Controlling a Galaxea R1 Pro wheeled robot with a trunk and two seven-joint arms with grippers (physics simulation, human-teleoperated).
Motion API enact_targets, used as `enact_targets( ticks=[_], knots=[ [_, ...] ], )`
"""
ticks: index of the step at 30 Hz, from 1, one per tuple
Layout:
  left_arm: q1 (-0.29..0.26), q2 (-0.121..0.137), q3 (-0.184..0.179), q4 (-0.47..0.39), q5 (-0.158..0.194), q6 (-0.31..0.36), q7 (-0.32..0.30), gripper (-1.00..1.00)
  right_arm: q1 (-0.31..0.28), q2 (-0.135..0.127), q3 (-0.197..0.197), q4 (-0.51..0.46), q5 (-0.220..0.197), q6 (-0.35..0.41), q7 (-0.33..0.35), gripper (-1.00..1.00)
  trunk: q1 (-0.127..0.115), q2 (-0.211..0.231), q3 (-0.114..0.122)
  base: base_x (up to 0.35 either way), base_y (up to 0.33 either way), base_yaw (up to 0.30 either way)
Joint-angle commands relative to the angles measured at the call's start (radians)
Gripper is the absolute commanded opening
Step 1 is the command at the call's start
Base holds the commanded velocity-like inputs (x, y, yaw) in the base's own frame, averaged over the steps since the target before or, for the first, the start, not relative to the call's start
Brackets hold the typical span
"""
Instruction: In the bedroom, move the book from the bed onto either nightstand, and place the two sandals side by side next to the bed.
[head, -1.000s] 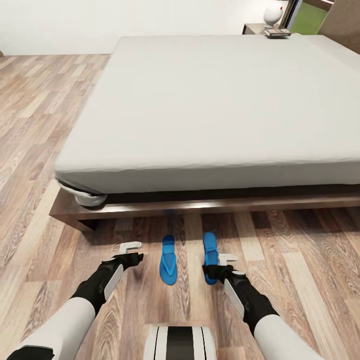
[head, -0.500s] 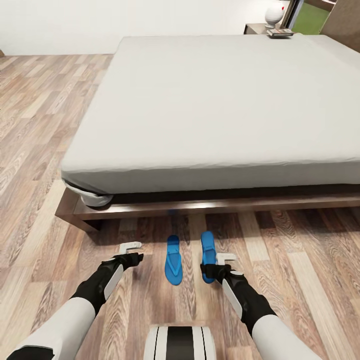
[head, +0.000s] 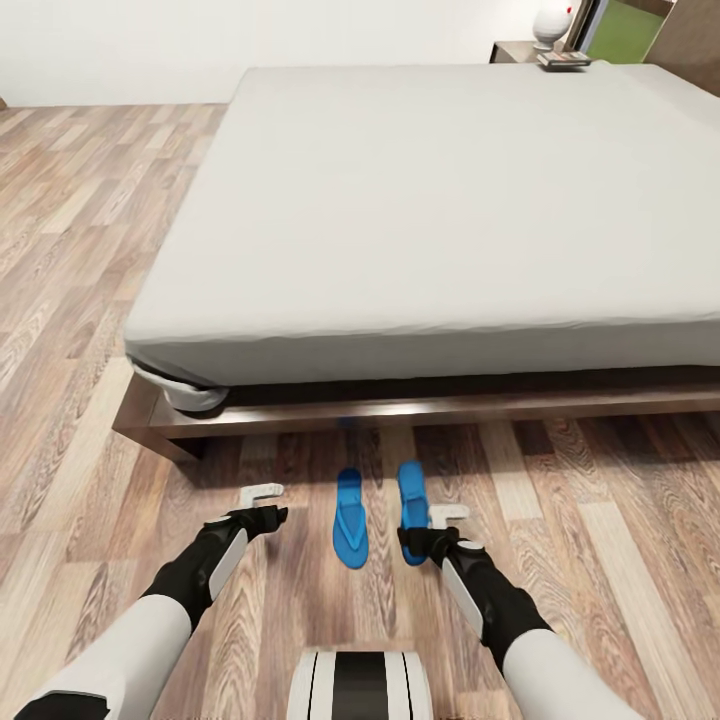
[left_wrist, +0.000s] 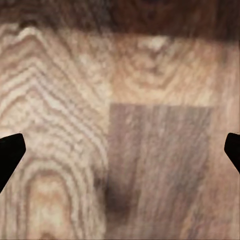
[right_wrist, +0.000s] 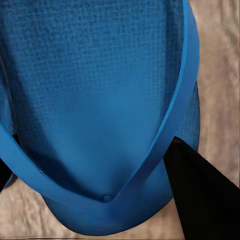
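A bright blue rubber flip-flop sandal (right_wrist: 95, 100) with a bumpy sole and thin blue strap lies right under the hand, on brown wood floor (right_wrist: 220, 75). One black finger (right_wrist: 200, 195) touches its edge.

Open plank floor (head: 90, 300) left of the bed (head: 420, 200) and near the robot. Bed frame (head: 300, 415) blocks the far side, just beyond two sandals: left sandal (head: 350, 518), right sandal (head: 412, 505). Narrow floor strip between them. Mattress top bare; far right nightstand (head: 515, 50) crowded.
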Motion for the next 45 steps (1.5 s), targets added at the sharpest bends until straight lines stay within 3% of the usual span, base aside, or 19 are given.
enact_targets(
  ticks=[1,4,7,21,33,45],
  knots=[
    [0.0,0.0,-0.004,-0.002,0.01,0.005,0.006,1.0,0.0,-0.001,0.017,-0.002,-0.01,0.005,-0.002,-1.0,0.0,-0.001,-0.005,0.0,0.0,0.0],
    [0.0,-0.001,-0.005,-0.002,0.01,0.005,0.006,1.0,0.0,-0.001,0.04,-0.005,-0.011,0.004,-0.001,-1.0,0.002,-0.001,-0.016,0.0,0.0,0.0],
    [0.0,-0.001,-0.004,-0.002,0.01,0.005,0.006,1.0,0.0,-0.001,0.045,-0.008,-0.007,0.004,0.044,-1.0,0.003,-0.002,-0.028,0.0,0.0,0.0],
    [0.0,0.001,-0.004,-0.002,0.014,0.004,0.007,1.0,0.0,-0.002,0.044,-0.027,-0.003,0.003,0.065,-1.0,0.003,-0.002,-0.028,0.074,0.012,0.0],
    [0.0,-0.002,-0.004,-0.003,0.013,0.005,0.006,1.0,0.0,-0.002,0.046,-0.041,-0.003,0.003,0.065,-1.0,0.008,-0.005,-0.074,0.002,0.0,0.0],
    [0.0,-0.002,-0.004,-0.002,0.013,0.004,0.006,1.0,0.0,-0.002,0.046,-0.057,-0.003,0.004,0.065,-1.0,0.008,-0.005,-0.074,0.0,0.0,0.0]
  ],
)
